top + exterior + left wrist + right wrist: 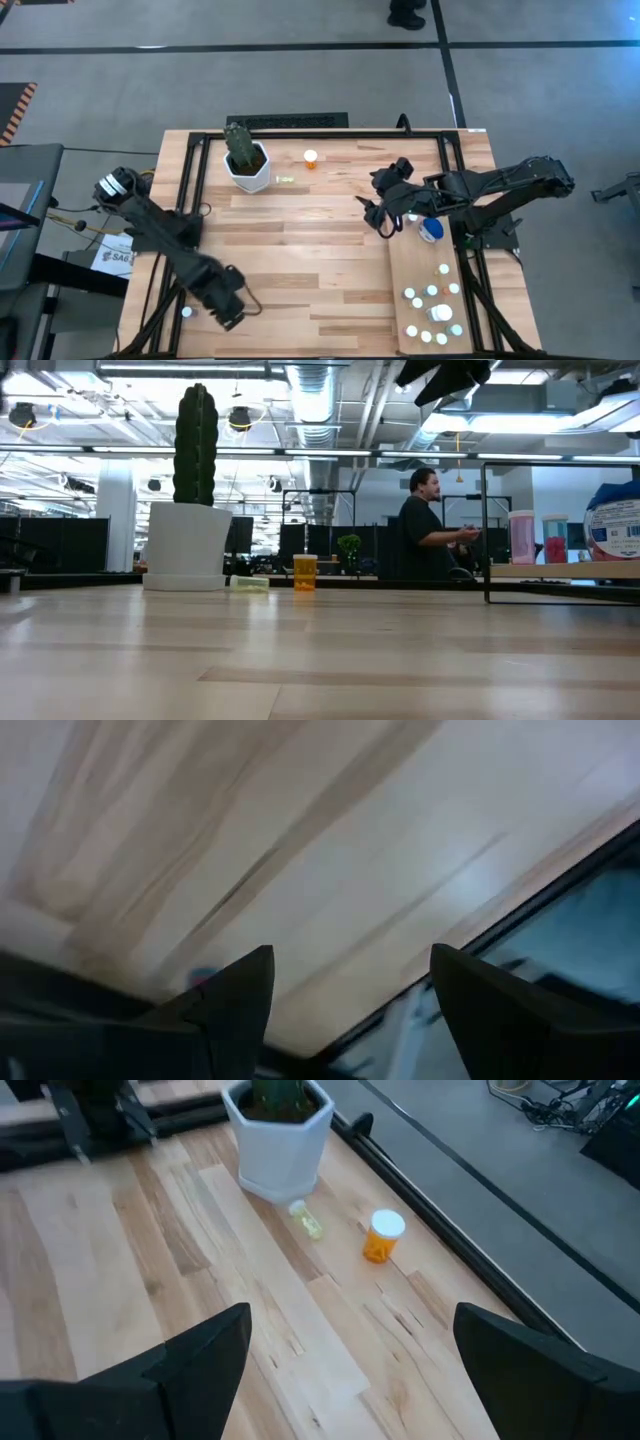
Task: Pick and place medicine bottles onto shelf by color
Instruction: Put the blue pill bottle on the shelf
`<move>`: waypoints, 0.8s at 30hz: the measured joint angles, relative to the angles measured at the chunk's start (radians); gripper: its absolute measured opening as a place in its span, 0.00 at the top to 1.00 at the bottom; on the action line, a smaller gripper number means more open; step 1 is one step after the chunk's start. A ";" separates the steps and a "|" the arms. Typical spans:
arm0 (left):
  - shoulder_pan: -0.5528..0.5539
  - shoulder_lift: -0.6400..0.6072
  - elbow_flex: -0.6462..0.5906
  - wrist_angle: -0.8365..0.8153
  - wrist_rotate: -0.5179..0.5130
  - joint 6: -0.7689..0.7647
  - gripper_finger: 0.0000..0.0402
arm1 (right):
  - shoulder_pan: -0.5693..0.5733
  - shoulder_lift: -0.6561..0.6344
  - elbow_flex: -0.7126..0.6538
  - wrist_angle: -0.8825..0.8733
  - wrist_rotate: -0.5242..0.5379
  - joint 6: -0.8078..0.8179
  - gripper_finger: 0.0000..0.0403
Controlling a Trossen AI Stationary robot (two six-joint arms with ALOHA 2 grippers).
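Person (pixel 425 525) in low and high views.

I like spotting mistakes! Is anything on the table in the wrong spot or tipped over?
Yes. An orange bottle stands alone near the cactus pot, far from the shelf where the other bottles are gathered. A small yellow-green vial lies on its side beside the pot. Nothing looks spilled or broken.

You've got 2 loose bottles by the cactus pot (pixel 247 168): 1 orange bottle (pixel 311 159) w/ white cap, 1 small yellow-green vial (pixel 286 179) lying flat. On the shelf (pixel 405 268) you've 1 big blue-and-white bottle (pixel 431 229) plus approx. 10 tiny white-capped ones (pixel 433 312), too small to count exactly. Also 2 arms, 1 person (pixel 424 525) in the room behind.
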 joint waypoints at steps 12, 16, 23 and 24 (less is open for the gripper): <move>-0.113 0.000 0.000 -0.206 0.005 0.433 0.37 | 0.000 0.000 0.000 0.093 0.000 0.003 0.09; -0.151 0.001 0.000 -0.164 0.015 0.445 0.37 | 0.000 0.000 0.000 0.097 0.000 0.034 0.09; -0.244 0.001 0.000 -0.148 0.011 0.405 0.37 | 0.000 0.000 0.000 0.104 0.000 0.050 0.09; -0.255 0.001 0.000 -0.150 -0.001 0.403 0.37 | 0.000 0.000 0.000 0.104 0.000 0.052 0.09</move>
